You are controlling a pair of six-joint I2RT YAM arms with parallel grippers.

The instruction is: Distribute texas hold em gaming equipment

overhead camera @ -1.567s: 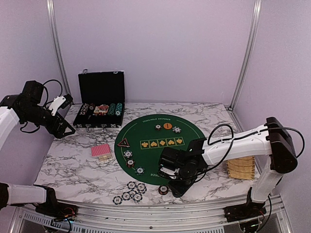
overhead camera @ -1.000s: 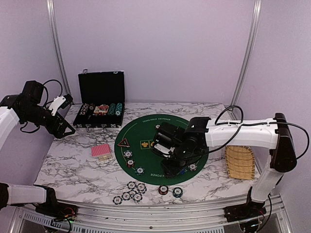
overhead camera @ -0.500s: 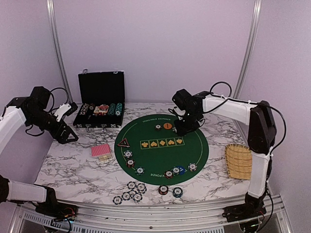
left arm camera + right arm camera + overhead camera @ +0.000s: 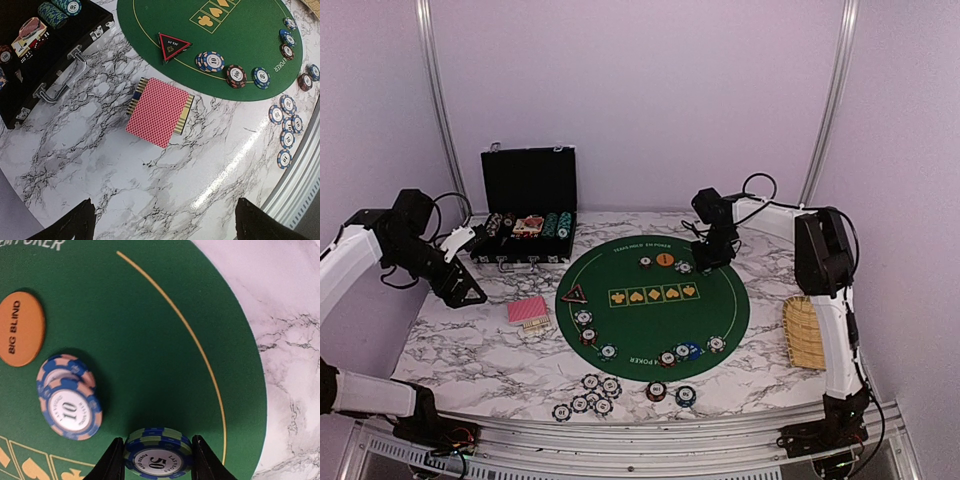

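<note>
Right claw [image 4: 158,460] pinches a round, stripe-edged "50" chip [image 4: 158,454] by its rim, face up over the green felt mat [image 4: 150,340] (bottom centre of the wrist view); left claw [image 4: 164,215] hangs spread wide above the marble tabletop [image 4: 100,170].

marble table [image 4: 470,350] with mat [image 4: 660,320], cards [image 4: 528,310], chips [image 4: 592,392]

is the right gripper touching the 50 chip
Touching. In the right wrist view the fingers of the right gripper meet both edges of the 50 chip, no gap showing.

White arms [image 4: 345,262], blk joints [image 4: 408,208], blk cables [image 4: 757,180]
</note>
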